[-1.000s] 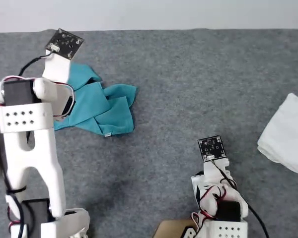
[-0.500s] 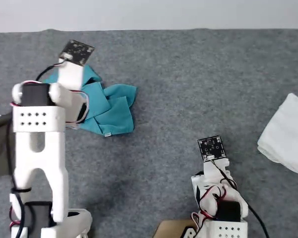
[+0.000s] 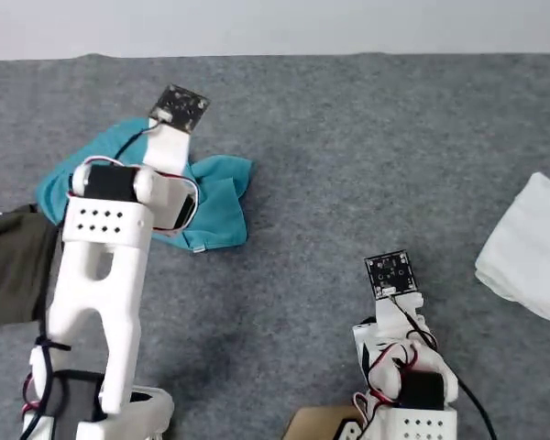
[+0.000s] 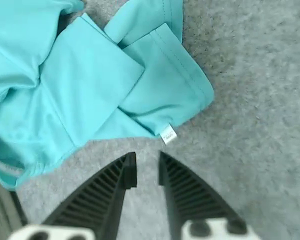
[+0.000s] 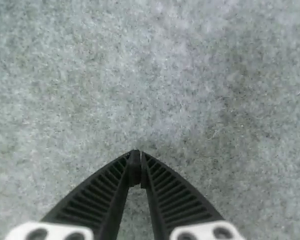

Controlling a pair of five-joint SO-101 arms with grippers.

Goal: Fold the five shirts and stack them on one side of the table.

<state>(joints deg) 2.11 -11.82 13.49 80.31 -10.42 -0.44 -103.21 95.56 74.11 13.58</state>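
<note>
three shirts on the table (image 3: 367, 147): crumpled teal shirt (image 3: 222, 197) back left, olive shirt (image 3: 14, 266) at the left edge, folded white shirt (image 3: 532, 247) right. left tool (image 4: 147, 170) slightly apart beside the teal; right tool (image 5: 137, 172) together.

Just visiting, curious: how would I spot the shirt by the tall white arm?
On the grey felt table's left side, beside the left gripper, lies a crumpled turquoise shirt. Its colour and small white tag set it apart from the dark olive garment and the white folded cloth.
</note>
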